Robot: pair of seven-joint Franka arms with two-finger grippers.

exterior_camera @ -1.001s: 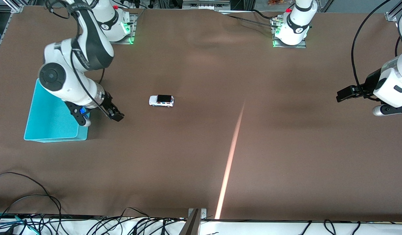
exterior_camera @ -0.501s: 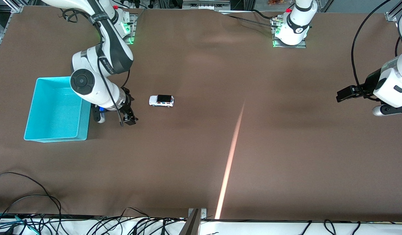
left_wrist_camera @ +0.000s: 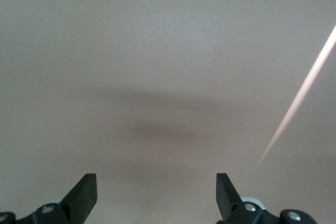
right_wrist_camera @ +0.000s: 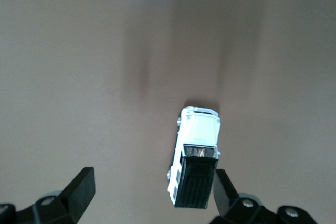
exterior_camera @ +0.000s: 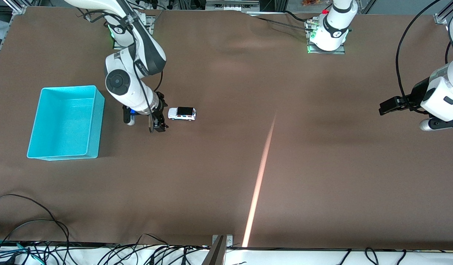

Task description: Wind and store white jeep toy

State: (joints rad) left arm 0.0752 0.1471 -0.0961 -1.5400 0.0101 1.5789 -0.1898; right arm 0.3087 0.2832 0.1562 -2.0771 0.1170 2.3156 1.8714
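Note:
The white jeep toy (exterior_camera: 181, 113), white with a black roof, stands on the brown table near its middle. My right gripper (exterior_camera: 159, 123) is open, low over the table beside the jeep, on the side toward the turquoise bin (exterior_camera: 46, 147). In the right wrist view the jeep (right_wrist_camera: 193, 157) lies just ahead of my open right gripper (right_wrist_camera: 152, 190), close to one fingertip (right_wrist_camera: 223, 187). My left gripper (exterior_camera: 386, 108) is open and waits above the table at the left arm's end; its wrist view shows only its open left gripper (left_wrist_camera: 156, 192) over bare table.
The turquoise bin is open-topped and empty, at the right arm's end of the table. A bright streak of light (exterior_camera: 261, 176) crosses the brown tablecloth. Cables (exterior_camera: 27, 228) lie along the table's edge nearest the front camera.
My right arm has swung away from over the bin toward the jeep, and its gripper now sits right beside the toy. The jeep and the left arm have not moved.

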